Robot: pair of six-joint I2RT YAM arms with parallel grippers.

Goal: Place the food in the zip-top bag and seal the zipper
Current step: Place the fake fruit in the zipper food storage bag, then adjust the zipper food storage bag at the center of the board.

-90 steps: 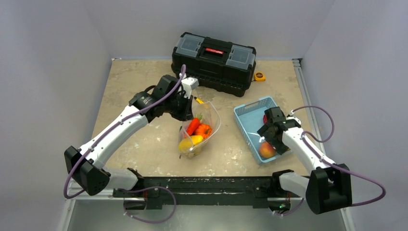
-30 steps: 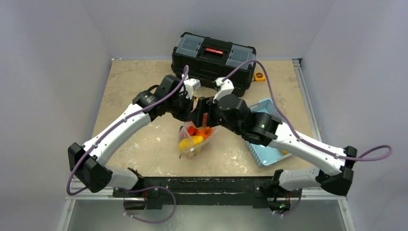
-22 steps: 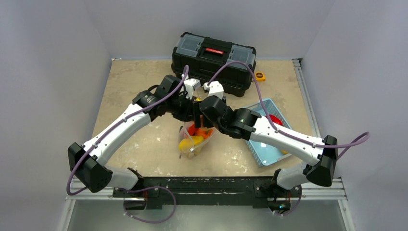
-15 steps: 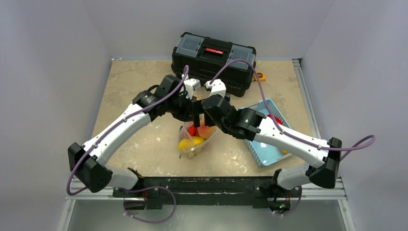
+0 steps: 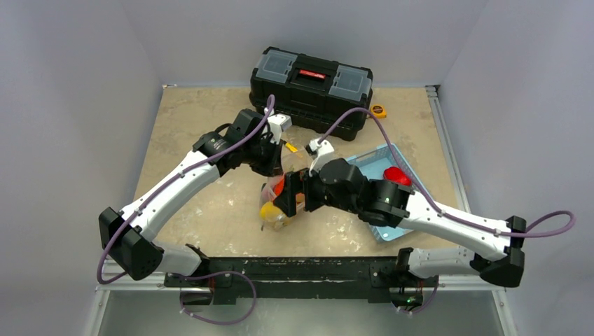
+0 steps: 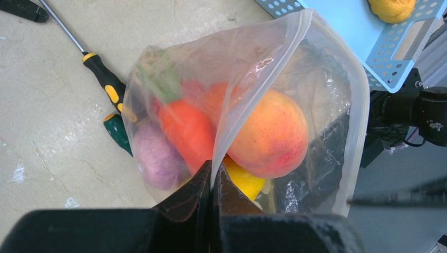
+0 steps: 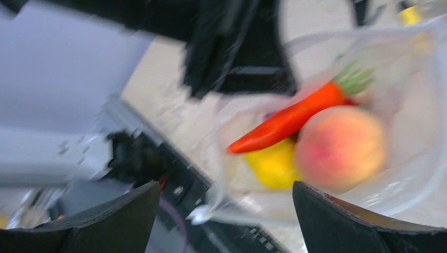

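Left tool (image 6: 212, 174) pinches the rim of the zip-top bag (image 6: 321, 74) near the bench (image 5: 189, 119) centre. The mouth is open, with peach (image 6: 271, 134) and carrot (image 7: 287, 121) inside. Right tool (image 7: 225, 190) is spread, empty, at the bag's 3 o'clock.

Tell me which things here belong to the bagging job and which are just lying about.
Job: zip-top bag, pinched in the left gripper's jaws; peach, carrot and yellow fruit inside it; red fruit and yellow-orange fruit in the blue basket.

Lying about: black toolbox, tape measure, yellow-banded screwdriver, green-handled screwdriver.
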